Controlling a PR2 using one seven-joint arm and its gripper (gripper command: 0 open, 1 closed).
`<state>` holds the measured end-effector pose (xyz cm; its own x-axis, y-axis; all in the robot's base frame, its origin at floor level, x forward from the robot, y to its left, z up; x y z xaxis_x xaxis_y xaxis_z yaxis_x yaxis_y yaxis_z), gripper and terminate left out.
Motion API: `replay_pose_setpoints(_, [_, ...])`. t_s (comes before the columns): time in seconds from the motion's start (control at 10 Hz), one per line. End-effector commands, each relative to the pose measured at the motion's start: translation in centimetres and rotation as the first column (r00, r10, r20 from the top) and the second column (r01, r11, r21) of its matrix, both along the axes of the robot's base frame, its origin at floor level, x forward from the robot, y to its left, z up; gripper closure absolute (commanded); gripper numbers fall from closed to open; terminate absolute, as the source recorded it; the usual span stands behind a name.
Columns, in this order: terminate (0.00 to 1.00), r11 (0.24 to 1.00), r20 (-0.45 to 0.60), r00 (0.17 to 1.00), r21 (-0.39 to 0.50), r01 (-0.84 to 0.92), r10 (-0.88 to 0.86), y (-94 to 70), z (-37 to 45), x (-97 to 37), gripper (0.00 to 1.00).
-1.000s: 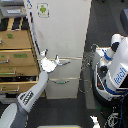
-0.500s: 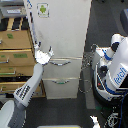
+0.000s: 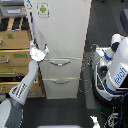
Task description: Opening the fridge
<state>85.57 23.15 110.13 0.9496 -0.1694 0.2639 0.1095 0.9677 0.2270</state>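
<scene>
The tall white fridge (image 3: 62,45) stands in the middle of the exterior view. Its large upper door carries a green android sticker (image 3: 43,9). Two lower drawers have curved silver handles, the upper (image 3: 60,63) and the lower (image 3: 60,82). My grey arm reaches up from the lower left. My gripper (image 3: 39,49) is open, its fingers (image 3: 33,48) spread at the left edge of the upper door, just above the top drawer. The door looks closed.
A tan wooden drawer cabinet (image 3: 14,55) stands directly left of the fridge, close behind my arm. A white-and-blue robot body (image 3: 114,70) with cables stands at the exterior view's right. The floor in front is dark.
My gripper has moved up and to the left, from in front of the top drawer handle to the left edge of the upper door. The fridge has not moved.
</scene>
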Motion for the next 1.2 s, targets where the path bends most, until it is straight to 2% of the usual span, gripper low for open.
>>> replay_pose_setpoints(0.1, [0.00, 1.000, -0.033, 0.999, -0.030, -0.004, 0.003, 2.1, -1.3, 2.7, 0.00])
replay_pose_setpoints(0.2, [0.00, 0.993, -0.070, 0.997, -0.115, -0.038, 0.030, 3.7, -1.6, 3.6, 0.00])
replay_pose_setpoints(0.9, [0.00, 0.985, -0.101, 0.995, -0.169, -0.045, 0.028, 5.2, -2.4, 5.9, 0.00])
replay_pose_setpoints(1.1, [0.00, 0.967, -0.153, 0.988, -0.255, -0.022, -0.019, 4.0, -2.7, 7.2, 0.00])
replay_pose_setpoints(1.2, [0.00, 0.954, -0.171, 0.984, -0.300, -0.008, -0.046, 3.7, -3.0, 7.4, 1.00])
